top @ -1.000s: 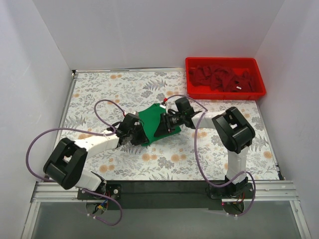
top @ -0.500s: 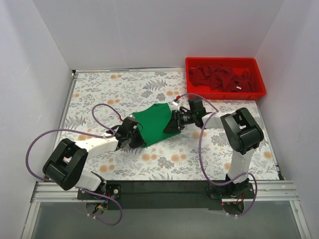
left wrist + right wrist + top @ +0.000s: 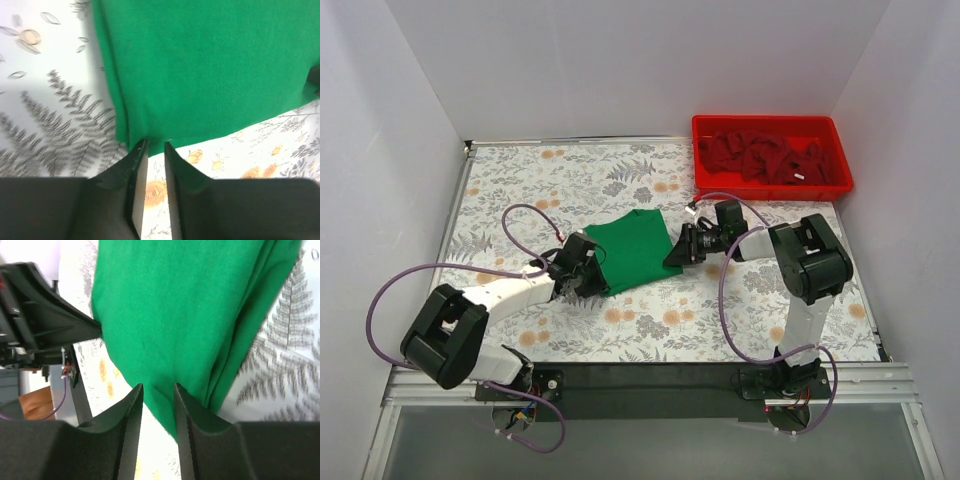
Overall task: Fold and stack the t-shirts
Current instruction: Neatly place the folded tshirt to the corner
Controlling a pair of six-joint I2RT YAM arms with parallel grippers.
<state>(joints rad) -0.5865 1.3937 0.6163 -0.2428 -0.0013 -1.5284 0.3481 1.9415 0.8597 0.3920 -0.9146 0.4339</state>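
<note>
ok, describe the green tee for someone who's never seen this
On the floral-print table, near its middle, the green t-shirt lies spread, with the left end effector and right end effector part open at opposite edges. It is the only bright green item; the dark red t-shirts lie heaped in the red bin at the far right corner.

We find one t-shirt [image 3: 635,250] spread mid-table [image 3: 540,190], the left gripper [image 3: 591,281] part open at its near left edge and the right gripper [image 3: 673,255] part open at its right edge. The other t-shirts [image 3: 770,158] lie heaped in a bin [image 3: 772,119] at the far right corner, well apart.
</note>
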